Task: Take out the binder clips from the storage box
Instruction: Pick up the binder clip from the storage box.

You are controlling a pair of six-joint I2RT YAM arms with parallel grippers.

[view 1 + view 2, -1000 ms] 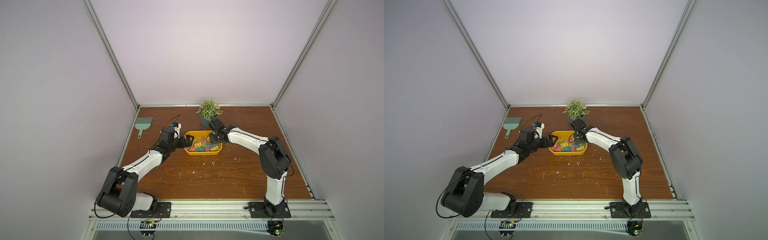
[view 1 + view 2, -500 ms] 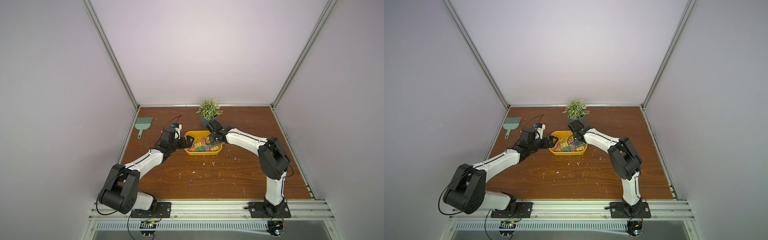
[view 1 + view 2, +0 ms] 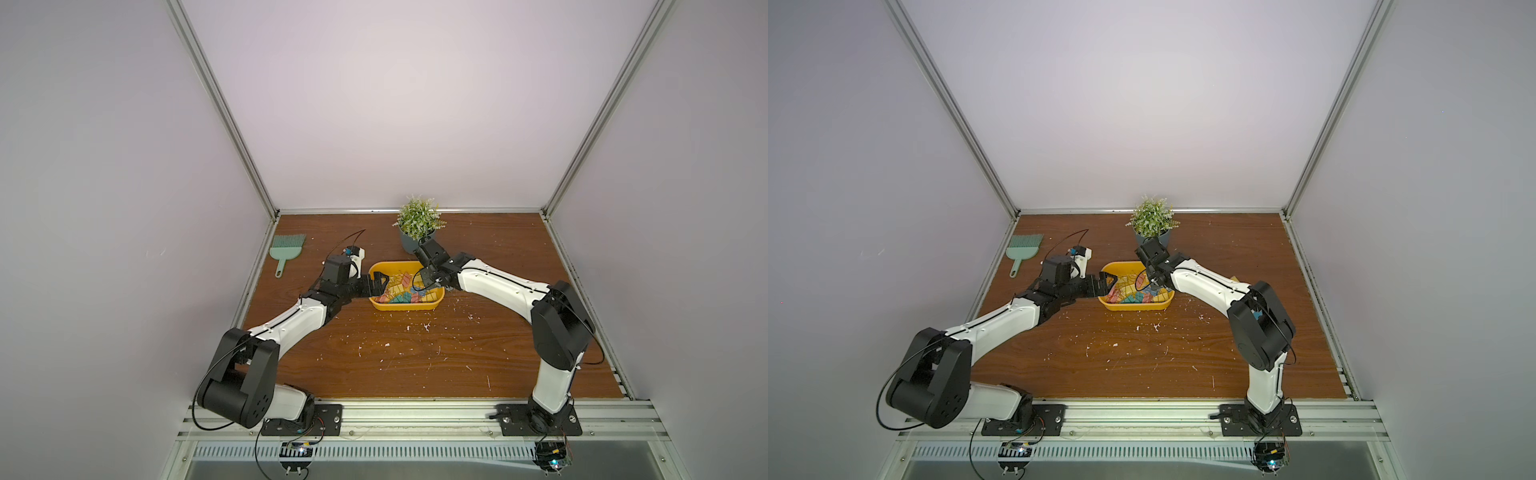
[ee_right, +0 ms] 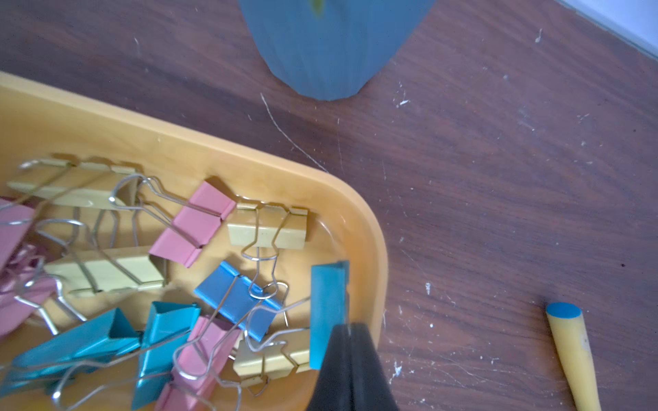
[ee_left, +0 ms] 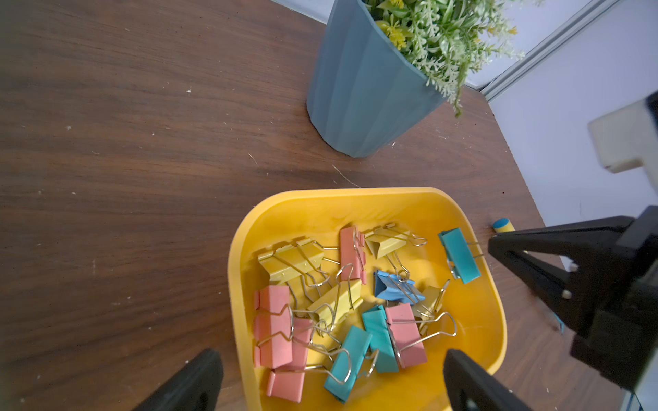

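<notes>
Right gripper (image 4: 343, 331) pinches folded-metal teal binder clip (image 4: 327, 302) | left gripper (image 5: 329, 359) released | glossy rounded storage box (image 4: 213, 153)

one storage box (image 5: 356, 201) and, in it, twelve or thirteen binder clips (image 4: 194, 227): four yellow clips (image 5: 382, 245), three teal clips (image 5: 459, 259), one blue clip (image 5: 386, 286) and four or five pink clips (image 5: 406, 332), whose overlap at one end hides the exact number. on the table (image 3: 374, 353), one potted plant (image 3: 417, 220), one green brush (image 3: 286, 249), one yellow stick (image 4: 569, 356) with a blue tip
</notes>
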